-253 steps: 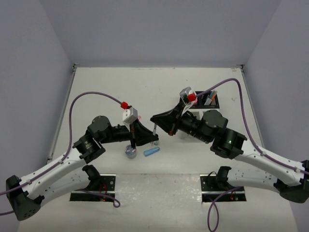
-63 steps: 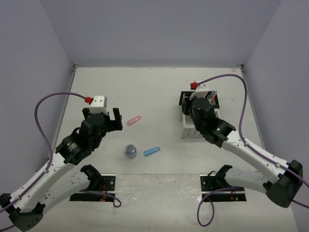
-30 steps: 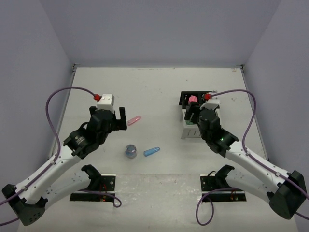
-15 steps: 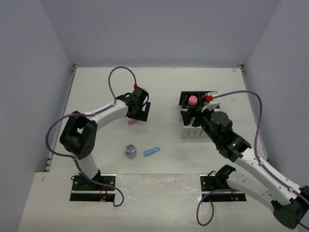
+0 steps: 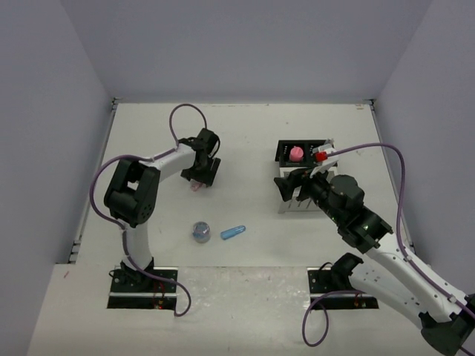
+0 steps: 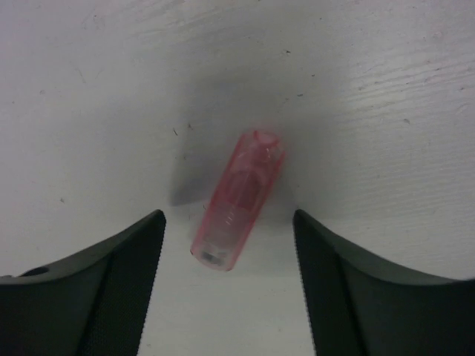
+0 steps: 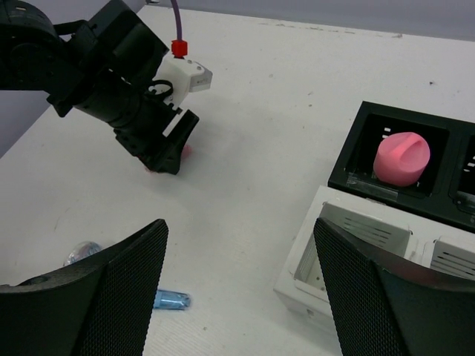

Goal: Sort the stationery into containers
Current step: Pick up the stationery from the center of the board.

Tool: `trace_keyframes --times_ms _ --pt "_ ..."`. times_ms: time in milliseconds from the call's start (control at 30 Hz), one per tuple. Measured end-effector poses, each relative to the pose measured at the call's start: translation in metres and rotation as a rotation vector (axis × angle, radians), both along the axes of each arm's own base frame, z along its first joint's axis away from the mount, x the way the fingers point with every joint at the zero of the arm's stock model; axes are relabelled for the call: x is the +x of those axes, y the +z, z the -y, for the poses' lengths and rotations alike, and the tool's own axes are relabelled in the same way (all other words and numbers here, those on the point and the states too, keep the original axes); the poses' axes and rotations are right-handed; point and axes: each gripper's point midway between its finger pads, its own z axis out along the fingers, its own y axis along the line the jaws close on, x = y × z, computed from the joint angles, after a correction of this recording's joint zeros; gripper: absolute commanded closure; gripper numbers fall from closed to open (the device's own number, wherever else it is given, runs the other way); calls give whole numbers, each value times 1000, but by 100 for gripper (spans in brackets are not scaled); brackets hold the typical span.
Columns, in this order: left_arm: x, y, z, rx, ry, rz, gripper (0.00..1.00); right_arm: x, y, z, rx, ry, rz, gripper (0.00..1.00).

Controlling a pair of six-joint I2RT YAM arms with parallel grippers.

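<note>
Pink capsule (image 6: 237,200) lies ungripped between the left gripper's (image 6: 226,230) open jaws; right gripper (image 7: 239,226) open, empty; a pink round piece (image 7: 401,158) sits in the black organiser (image 7: 345,159), with blue capsule (image 5: 233,232) and blue-grey roll (image 5: 200,231) unsorted, well clear of both jaws.

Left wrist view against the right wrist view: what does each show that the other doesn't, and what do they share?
Left wrist only: the whole pink capsule lying between the fingers of the open left gripper, untouched. Right wrist only: the black organiser with a pink round piece in one compartment, the white organiser, the blue capsule, the blue-grey roll. Shared: the table and the pink capsule, only a sliver beneath the left gripper in the right wrist view.
</note>
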Motion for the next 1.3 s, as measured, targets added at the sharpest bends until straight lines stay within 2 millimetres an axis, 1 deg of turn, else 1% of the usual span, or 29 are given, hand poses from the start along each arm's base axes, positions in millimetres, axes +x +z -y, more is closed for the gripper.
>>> trace_keyframes --times_ms 200,300,333,533,633,700,767,833,867,933,967,1000,1033,1067,1100,1133,1167,1233,1300 --pt "-6 -4 6 -23 -13 -19 87 -4 5 1 15 8 16 18" --pt "-9 -5 9 -27 -22 -25 98 -4 5 1 16 9 16 17" --pt "-9 -5 9 -26 -21 -25 100 -4 5 1 16 9 16 17" --pt "-11 -4 10 -34 -13 -15 100 -8 3 -6 30 49 7 16" --pt "-20 -2 10 -51 6 -9 100 -13 3 -15 60 97 -15 17" --pt "-26 6 14 -94 7 19 100 -18 3 -23 94 133 -42 17" --pt "-33 28 30 -186 -28 79 100 -23 7 -31 138 171 -63 17" --pt "-39 69 64 -352 -115 188 100 -30 16 -42 205 228 -73 17" --pt "-46 95 85 -450 -180 249 100 -33 21 -47 240 257 -74 17" --pt "-68 150 126 -669 -330 358 100 -42 32 -58 309 325 -74 17" --pt "-84 179 144 -783 -414 404 100 -47 37 -62 335 359 -70 17" --pt "-100 205 158 -894 -495 439 100 -53 42 -67 357 406 -64 17" --pt "-115 227 168 -993 -571 462 100 -60 47 -71 372 453 -57 18" --pt "-127 242 173 -1066 -631 474 100 -65 52 -73 381 486 -49 18" --pt "-139 253 176 -1127 -688 480 100 -69 55 -74 388 512 -40 19" --pt "-148 259 178 -1170 -731 477 100 -72 58 -74 391 527 -32 20" --pt "-157 263 179 -1204 -768 470 100 -74 60 -74 393 536 -24 24" --pt "-172 262 178 -1252 -825 439 100 -78 64 -71 392 538 -7 29" --pt "-188 260 176 -1302 -876 398 100 -84 69 -70 390 565 10 37"
